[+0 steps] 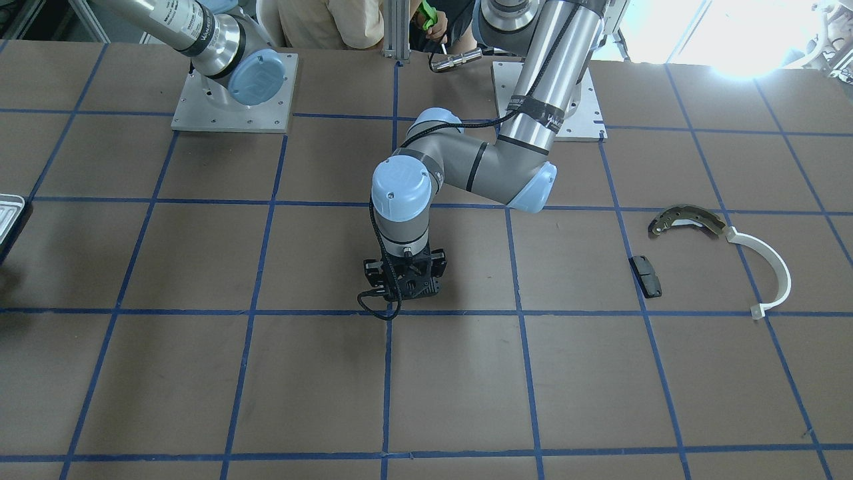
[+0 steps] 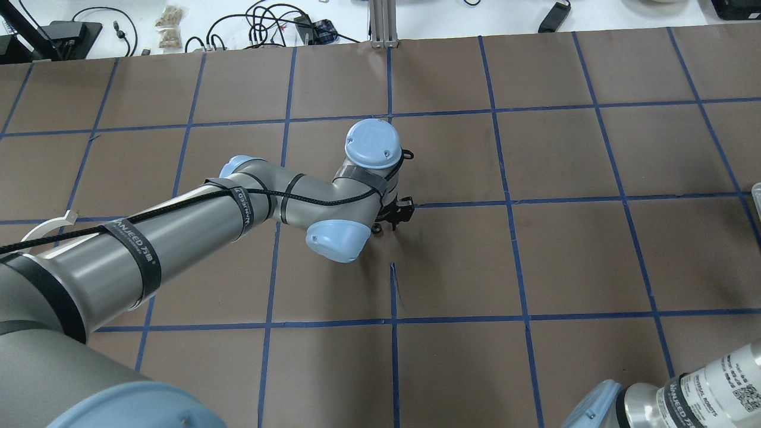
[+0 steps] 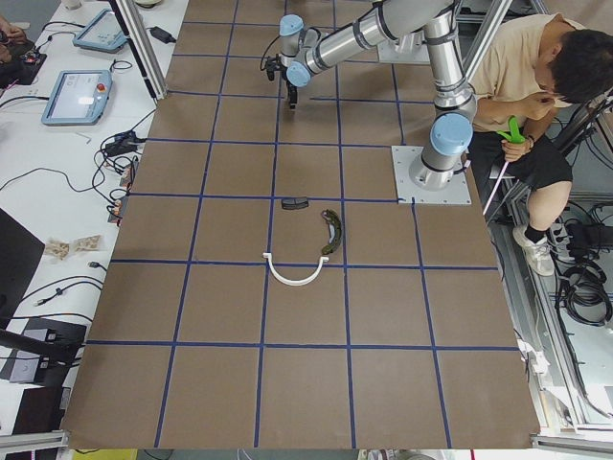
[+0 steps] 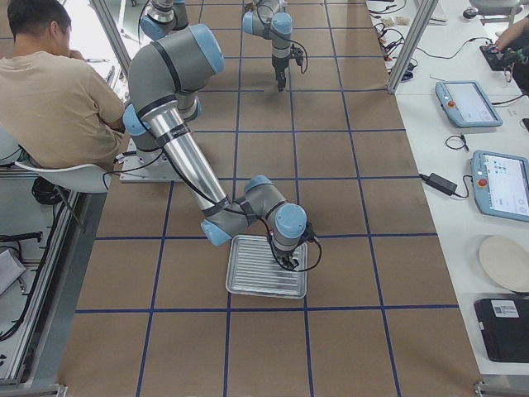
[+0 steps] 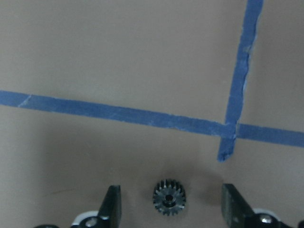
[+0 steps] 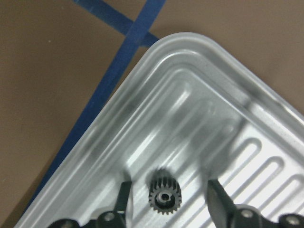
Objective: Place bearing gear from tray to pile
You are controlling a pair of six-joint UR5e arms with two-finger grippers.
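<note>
In the right wrist view a small dark toothed bearing gear [image 6: 163, 196] lies on the ribbed pale tray [image 6: 199, 118] near its rounded corner. My right gripper [image 6: 167, 189] is open, its fingers on either side of the gear and clear of it. The tray also shows in the exterior right view [image 4: 248, 281]. In the left wrist view a second gear [image 5: 168, 198] lies on the brown table by a tape crossing. My left gripper [image 5: 172, 194] is open astride it, at mid-table [image 1: 404, 280]. The pile lies apart: brake shoe [image 1: 686, 220], white arc [image 1: 773, 267], black pad [image 1: 645, 275].
Blue tape lines grid the brown table. The arm base plates [image 1: 233, 93] stand at the robot's side, with a seated person [image 4: 58, 91] behind them. Touch panels [image 4: 496, 182] and cables lie on the side bench.
</note>
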